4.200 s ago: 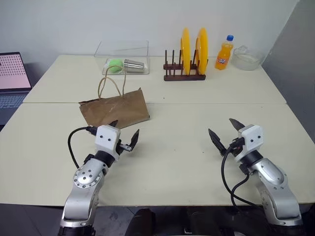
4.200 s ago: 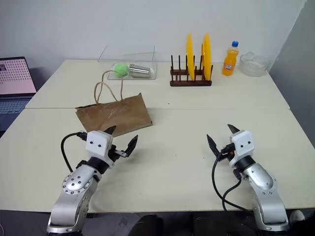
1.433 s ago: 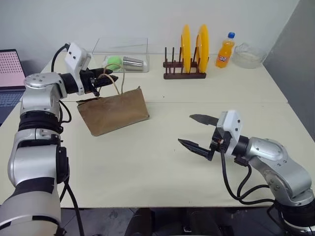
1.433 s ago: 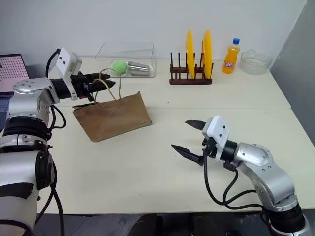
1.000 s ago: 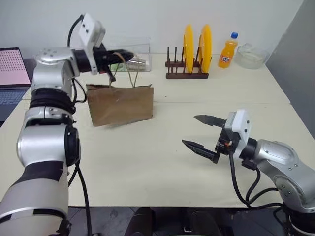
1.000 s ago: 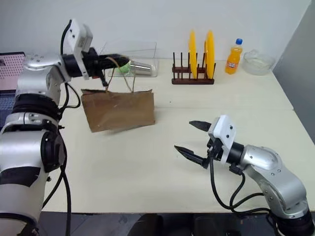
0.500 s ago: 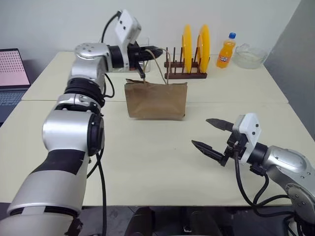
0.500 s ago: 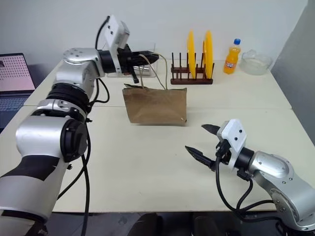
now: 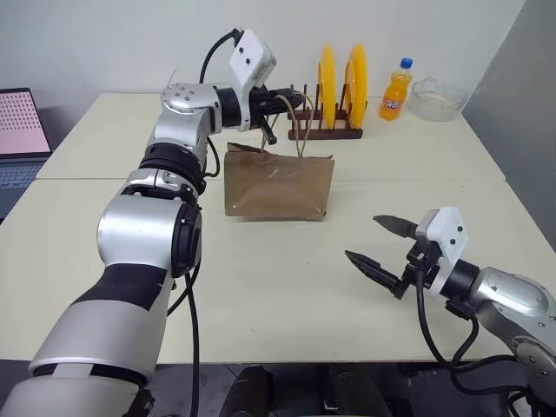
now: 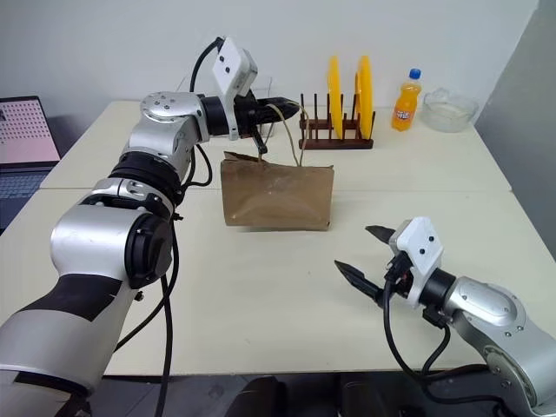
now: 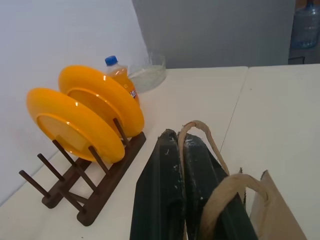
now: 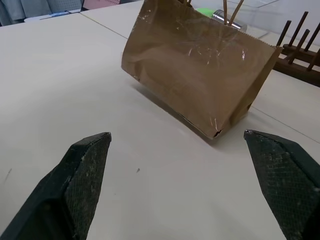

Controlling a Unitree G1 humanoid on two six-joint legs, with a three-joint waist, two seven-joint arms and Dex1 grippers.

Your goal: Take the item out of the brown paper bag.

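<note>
Right gripper [image 9: 387, 252] sat nearest, low over the table [image 9: 278, 287], jaws spread wide with nothing in them, pointed toward the bag [image 9: 278, 184]. The bag hung upright a bit beyond it, mid-table. Left gripper [image 9: 294, 95] was above the bag, clamped on a cord handle [image 11: 196, 131]. Couldn't see the item.

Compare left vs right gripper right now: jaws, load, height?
Jaws: the left gripper is shut on a cord handle of the brown paper bag; the right gripper stands wide open.
Load: the left gripper holds the bag upright by that handle; the right gripper holds nothing.
Height: the left gripper is raised above the bag's top; the right gripper hovers low over the table.
Shared: both have two black fingers.
</note>
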